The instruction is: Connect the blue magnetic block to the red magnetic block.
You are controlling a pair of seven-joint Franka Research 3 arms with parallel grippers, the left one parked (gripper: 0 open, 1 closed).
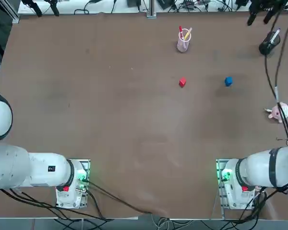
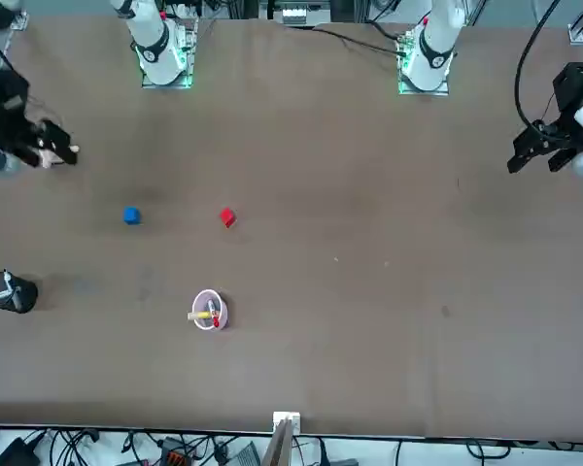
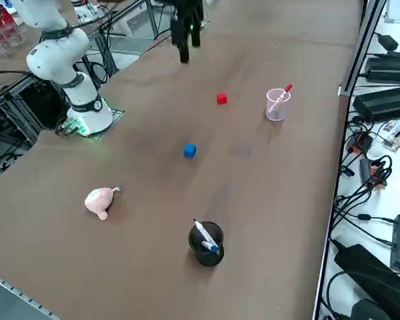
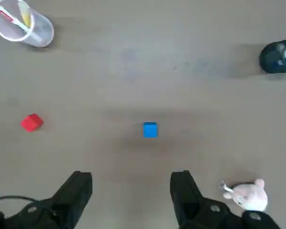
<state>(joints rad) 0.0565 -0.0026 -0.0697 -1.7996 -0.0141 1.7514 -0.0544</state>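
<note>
Near the wrist view's bottom edge, end effector (image 4: 131,183) wide and empty. In the top view, blue cube (image 1: 228,81) upper right, red cube (image 1: 182,82) upper centre; likely risk: snapping together skewed from red's turned angle.

Scanning the tabletop, and finding no readable lettering anywhere. Checking over the cups, the pens and the white arm casings too: no brand, number, label or sign legible on any.
</note>
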